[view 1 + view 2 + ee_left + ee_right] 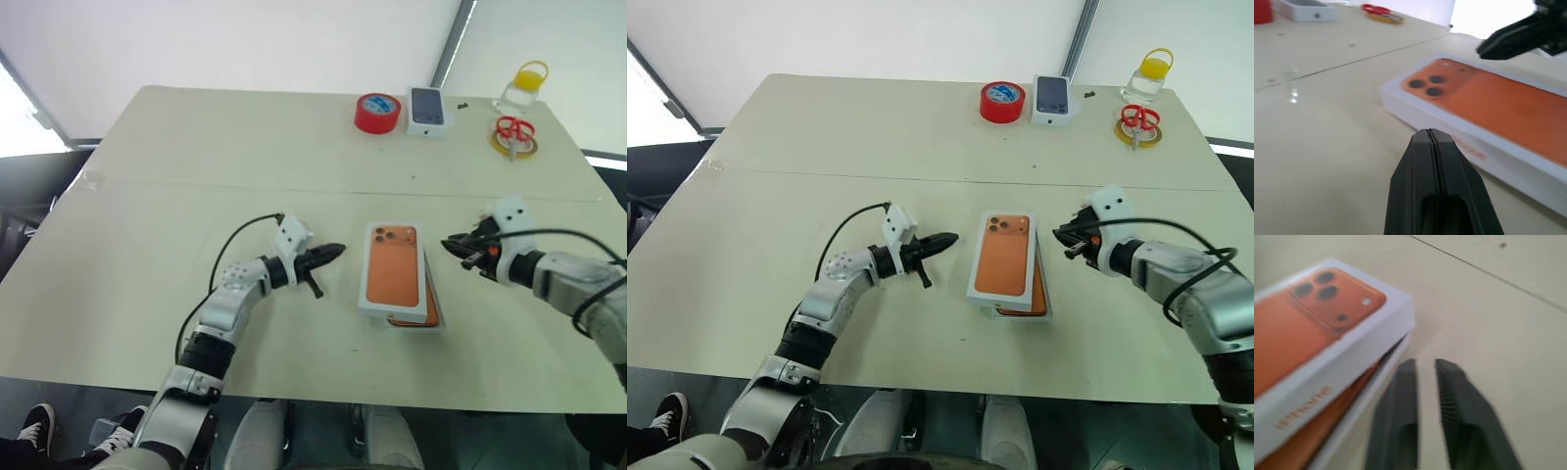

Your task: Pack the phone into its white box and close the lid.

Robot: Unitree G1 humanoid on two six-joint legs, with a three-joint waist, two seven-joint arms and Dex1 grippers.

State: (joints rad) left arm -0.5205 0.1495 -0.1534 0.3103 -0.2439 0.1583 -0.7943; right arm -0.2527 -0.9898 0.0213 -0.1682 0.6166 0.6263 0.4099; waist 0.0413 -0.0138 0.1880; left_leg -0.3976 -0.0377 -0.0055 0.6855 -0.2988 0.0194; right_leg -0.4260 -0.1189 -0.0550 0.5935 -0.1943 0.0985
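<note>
Left gripper [338, 252] has its fingers pressed together and holds nothing; the right gripper [449, 245] is still slightly open and empty as well, each just beside one long side of the package on the table [196, 147]. In the middle the lid [392, 266] lies on the white box [1352, 431], but turned a little, so the phone [409, 321] shows under its near edge. I think the danger is a push from one side only: the lid could slide off further or jam on a corner, and the whole stack could move.
</note>
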